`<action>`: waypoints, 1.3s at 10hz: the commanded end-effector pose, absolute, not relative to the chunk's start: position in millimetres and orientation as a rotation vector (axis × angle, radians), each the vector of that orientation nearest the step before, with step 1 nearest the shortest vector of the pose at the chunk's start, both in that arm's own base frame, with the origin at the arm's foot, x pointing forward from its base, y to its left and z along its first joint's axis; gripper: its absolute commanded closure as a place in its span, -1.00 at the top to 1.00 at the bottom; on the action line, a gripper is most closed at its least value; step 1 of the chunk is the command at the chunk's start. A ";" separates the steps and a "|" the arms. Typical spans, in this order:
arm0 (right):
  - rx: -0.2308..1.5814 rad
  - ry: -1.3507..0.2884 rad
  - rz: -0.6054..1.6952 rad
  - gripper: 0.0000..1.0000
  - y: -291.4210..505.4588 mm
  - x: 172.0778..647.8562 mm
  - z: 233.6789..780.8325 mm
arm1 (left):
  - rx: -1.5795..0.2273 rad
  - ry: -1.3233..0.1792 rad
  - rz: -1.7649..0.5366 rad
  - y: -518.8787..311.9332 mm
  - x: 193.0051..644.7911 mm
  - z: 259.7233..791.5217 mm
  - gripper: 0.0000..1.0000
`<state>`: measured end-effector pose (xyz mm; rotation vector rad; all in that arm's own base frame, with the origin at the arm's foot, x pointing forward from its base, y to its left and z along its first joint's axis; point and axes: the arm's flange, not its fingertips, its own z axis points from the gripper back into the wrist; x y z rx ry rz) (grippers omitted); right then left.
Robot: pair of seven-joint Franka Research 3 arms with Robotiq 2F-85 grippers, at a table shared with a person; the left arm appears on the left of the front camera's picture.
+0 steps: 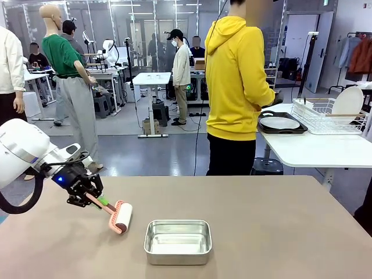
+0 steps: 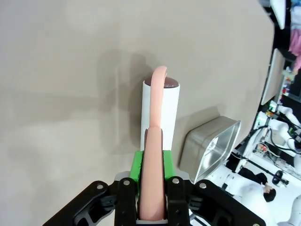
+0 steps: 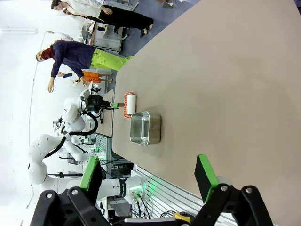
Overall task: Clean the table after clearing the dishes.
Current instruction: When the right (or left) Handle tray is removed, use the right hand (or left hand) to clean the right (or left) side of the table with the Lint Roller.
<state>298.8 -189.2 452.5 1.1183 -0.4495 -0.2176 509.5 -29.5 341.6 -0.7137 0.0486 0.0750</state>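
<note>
My left gripper (image 1: 87,195) is shut on the pink handle of a lint roller (image 1: 121,217), whose white roll is held above the grey-brown table (image 1: 279,221) at the left. The left wrist view has the handle clamped between the green pads (image 2: 136,165), and the roller (image 2: 160,113) is held above the tabletop (image 2: 56,70). My right gripper (image 3: 148,172) hangs open above the table (image 3: 225,70), holding nothing. A dark tray with a white plate (image 1: 281,122) sits on the white side table (image 1: 314,148), in front of a person in a yellow hoodie (image 1: 235,75).
A square steel pan (image 1: 178,241) stands near the table's front middle, just right of the roller, and is also seen as the pan (image 2: 210,148) and the pan (image 3: 145,128). A white dish rack (image 1: 328,116) holds a plate on the side table.
</note>
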 end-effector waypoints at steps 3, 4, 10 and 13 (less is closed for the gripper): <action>1.123 -0.452 -0.217 1.00 -188.4 299.1 454.8 | -0.492 0.129 0.117 47.7 479.5 338.7 -0.59; 1.123 -0.452 -0.217 1.00 -188.4 299.1 454.8 | -0.460 0.135 0.130 66.5 470.5 348.5 -0.59; 1.123 -0.452 -0.217 1.00 -188.4 299.1 454.8 | -0.359 0.090 0.155 116.9 432.2 403.9 -0.59; 1.123 -0.452 -0.217 1.00 -188.4 299.1 454.8 | -0.400 -0.115 0.025 97.3 395.8 482.4 -0.59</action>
